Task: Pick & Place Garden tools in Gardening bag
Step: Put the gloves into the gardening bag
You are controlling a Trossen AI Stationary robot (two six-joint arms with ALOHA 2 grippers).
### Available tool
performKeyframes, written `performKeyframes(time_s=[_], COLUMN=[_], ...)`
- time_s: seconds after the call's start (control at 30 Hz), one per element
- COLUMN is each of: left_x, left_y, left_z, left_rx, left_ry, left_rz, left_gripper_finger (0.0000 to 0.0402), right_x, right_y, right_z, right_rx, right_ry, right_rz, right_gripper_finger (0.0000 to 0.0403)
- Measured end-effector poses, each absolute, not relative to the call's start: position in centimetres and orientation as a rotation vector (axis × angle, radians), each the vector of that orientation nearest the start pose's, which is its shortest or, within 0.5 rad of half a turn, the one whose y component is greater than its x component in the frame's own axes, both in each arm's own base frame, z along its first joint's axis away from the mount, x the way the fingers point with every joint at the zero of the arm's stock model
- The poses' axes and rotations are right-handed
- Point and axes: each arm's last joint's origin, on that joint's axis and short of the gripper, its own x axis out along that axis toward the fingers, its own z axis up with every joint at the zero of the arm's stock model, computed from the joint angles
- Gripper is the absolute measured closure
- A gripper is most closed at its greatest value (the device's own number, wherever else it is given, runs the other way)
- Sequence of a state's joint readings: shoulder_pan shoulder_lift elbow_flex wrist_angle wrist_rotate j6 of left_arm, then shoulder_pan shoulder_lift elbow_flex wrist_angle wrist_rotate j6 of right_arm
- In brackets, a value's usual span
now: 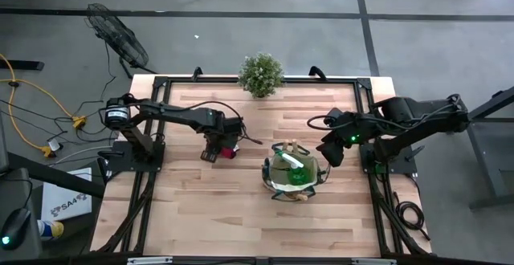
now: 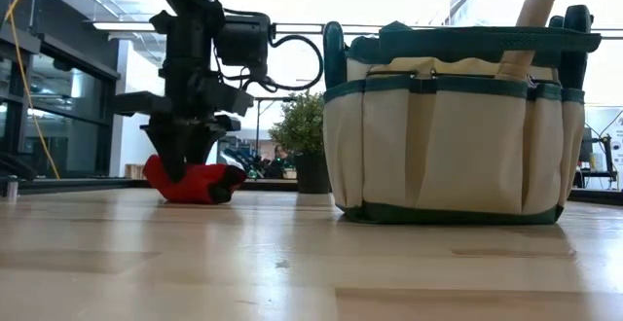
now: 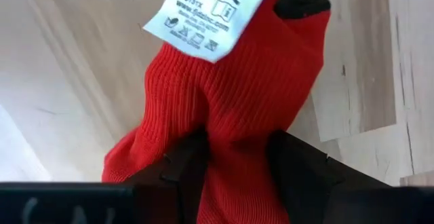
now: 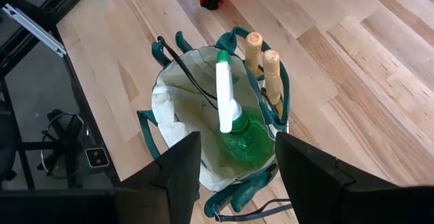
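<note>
A lab or workshop: concrete floor (image 1: 241, 32), framed wooden table (image 1: 201, 201) (cables (image 1: 32, 96) trailing), floor fan (image 1: 116, 32).

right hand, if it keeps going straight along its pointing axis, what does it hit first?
Likely the green spray bottle lying in the open gardening bag; the right hand points down into the bag's mouth. Depth is unclear, so the near rim could come first.

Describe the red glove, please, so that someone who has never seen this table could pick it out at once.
Start at the round tan bag with green trim near the table's middle, then look toward the left arm. The glove lies flat on the wood there, with the left gripper closed on it. It is the only red thing on the table, knitted, with a white label and a dark tip.
</note>
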State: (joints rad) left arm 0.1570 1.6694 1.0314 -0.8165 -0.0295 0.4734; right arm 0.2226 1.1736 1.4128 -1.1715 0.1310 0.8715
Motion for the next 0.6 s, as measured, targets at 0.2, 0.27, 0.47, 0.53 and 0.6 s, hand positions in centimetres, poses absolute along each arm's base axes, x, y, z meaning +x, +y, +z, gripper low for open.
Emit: performKeyframes(time_s=[0.2,0.27,0.47,0.53,0.6], left_x=[28.4,28.4,28.7,28.7,29.0], left_y=[4.5,4.5,3.8,3.1,2.4], left_z=[17.0,17.0,17.2,17.9,19.1], left_rx=[0.191,0.146,0.019,-0.004,-0.011], left_ry=[1.465,1.465,1.435,1.423,1.378], left_rz=[-0.127,-0.117,-0.133,-0.164,-0.181], left_gripper_finger=[0.0318,0.0364,0.0388,0.0394,0.0394], right_x=[19.5,19.5,19.5,19.5,19.5], right_y=[4.0,4.0,4.0,4.0,4.0], right_z=[38.6,38.6,38.6,38.6,38.6], right_rx=[0.643,0.641,0.637,0.631,0.629], right_ry=[0.883,0.881,0.88,0.881,0.881], right_rz=[-0.317,-0.321,-0.322,-0.32,-0.318], right_gripper_finger=[0.0221,0.0221,0.0221,0.0221,0.0221])
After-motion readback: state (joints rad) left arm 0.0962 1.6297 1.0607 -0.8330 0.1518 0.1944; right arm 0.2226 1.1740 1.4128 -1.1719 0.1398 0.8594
